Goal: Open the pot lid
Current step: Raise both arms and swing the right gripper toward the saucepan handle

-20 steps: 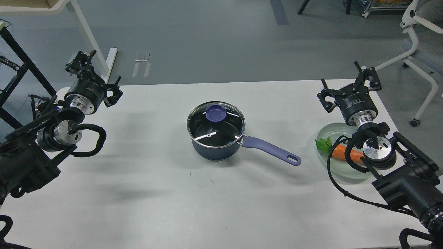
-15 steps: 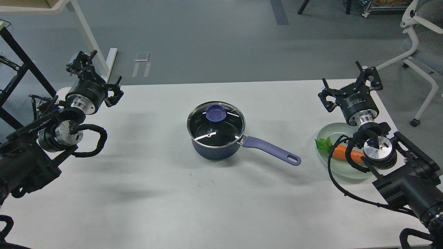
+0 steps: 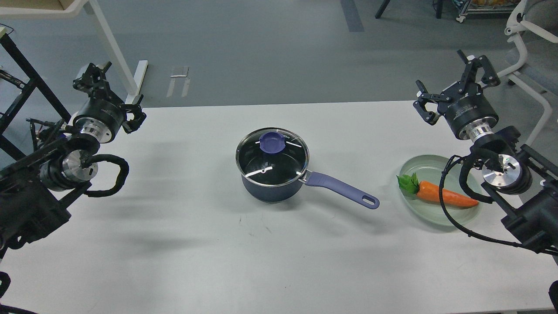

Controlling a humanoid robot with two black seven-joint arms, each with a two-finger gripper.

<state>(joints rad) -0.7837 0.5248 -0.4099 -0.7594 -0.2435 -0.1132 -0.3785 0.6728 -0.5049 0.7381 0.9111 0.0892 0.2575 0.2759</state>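
Head view: the lid (image 3: 272, 155) is seen seated on the pot (image 3: 271, 185) on a white table (image 3: 183, 244), midway between the spread left gripper (image 3: 111, 93) and spread right gripper (image 3: 455, 85); lid lettering is unreadable, grey floor beyond.

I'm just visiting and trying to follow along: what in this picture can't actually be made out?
All from the head view:
- Inside the pot: the lid shows reflections over a black interior, so any contents are unclear.
- Right gripper: fingers spread, nothing held.
- Left gripper: dark, partly end-on; fingers spread open.
- Carrot on the green plate: a black cable crosses it.
- Table: near edge cut off by the frame.
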